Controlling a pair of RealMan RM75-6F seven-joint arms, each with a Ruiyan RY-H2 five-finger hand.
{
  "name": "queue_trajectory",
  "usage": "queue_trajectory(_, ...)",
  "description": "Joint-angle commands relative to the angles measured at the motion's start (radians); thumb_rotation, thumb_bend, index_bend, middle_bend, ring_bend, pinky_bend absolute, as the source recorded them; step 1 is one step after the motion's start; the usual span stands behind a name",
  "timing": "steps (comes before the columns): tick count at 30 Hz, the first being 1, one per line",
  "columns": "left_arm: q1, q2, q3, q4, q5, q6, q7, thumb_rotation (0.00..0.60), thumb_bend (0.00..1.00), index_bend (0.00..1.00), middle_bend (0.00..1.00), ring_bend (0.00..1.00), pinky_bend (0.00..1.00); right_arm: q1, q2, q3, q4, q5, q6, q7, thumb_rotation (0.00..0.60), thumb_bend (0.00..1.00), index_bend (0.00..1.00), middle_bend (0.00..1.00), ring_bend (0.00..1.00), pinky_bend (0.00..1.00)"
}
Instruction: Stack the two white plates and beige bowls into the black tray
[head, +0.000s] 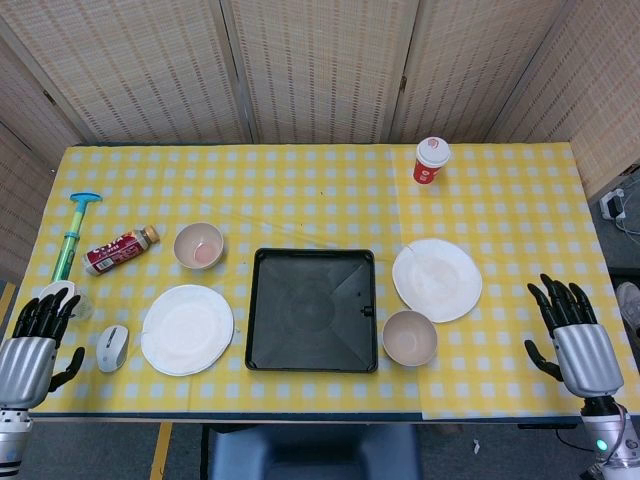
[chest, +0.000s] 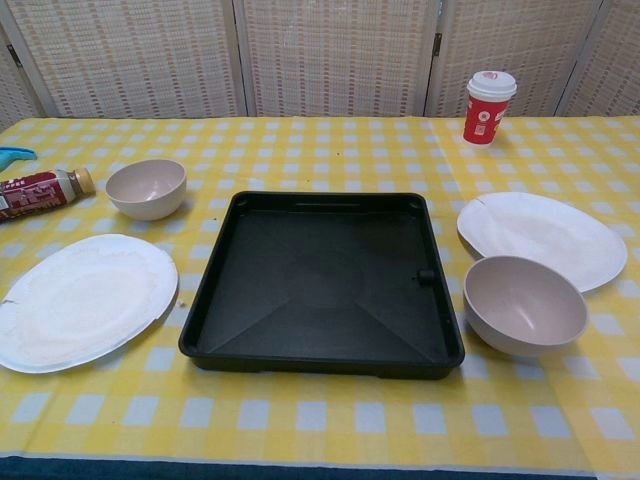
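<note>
Head view: black tray (head: 312, 311) empty, plates and bowls outside.

Open cloth ahead of my right hand

Mouse (head: 112, 348) and bottle (head: 120, 250) crowd my left hand (head: 35, 345); the tray (head: 313, 362) lies open from above.

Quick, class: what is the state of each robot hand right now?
Left hand: open, fingers apart, holding nothing.
Right hand: open, fingers apart, holding nothing.
</note>
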Motion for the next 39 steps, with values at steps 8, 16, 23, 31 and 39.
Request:
queue_trajectory(8,-0.030,-0.009,0.002,0.007,0.007,-0.045,-0.011,0.600,0.46,0.05,0.04,0.01,0.08,-0.034,-0.020,-0.004,0.028,-0.029,0.079,-0.049,0.600,0.37,0.04,0.00,0.00,0.00)
queue_trajectory(16,-0.041,-0.008,0.007,0.014,0.002,-0.068,-0.026,0.600,0.46,0.05,0.04,0.01,0.08,-0.018,-0.067,-0.026,0.131,-0.103,0.081,-0.087,0.600,0.37,0.29,0.00,0.00,0.00)
queue_trajectory(23,-0.039,-0.006,0.002,0.008,-0.010,-0.064,-0.019,0.600,0.46,0.05,0.04,0.01,0.08,0.041,-0.122,-0.014,0.299,-0.076,-0.019,-0.033,0.600,0.37,0.39,0.00,0.00,0.00)
queue_trajectory(31,-0.056,-0.016,-0.001,0.020,-0.037,-0.105,-0.017,0.600,0.45,0.04,0.04,0.01,0.08,0.099,-0.220,0.024,0.429,-0.007,-0.111,-0.036,0.600,0.37,0.40,0.00,0.00,0.00)
queue_trajectory(39,-0.068,-0.022,-0.009,0.032,-0.073,-0.138,-0.014,0.600,0.43,0.02,0.04,0.01,0.08,0.173,-0.317,0.038,0.594,0.020,-0.207,0.029,0.600,0.37,0.43,0.00,0.01,0.00)
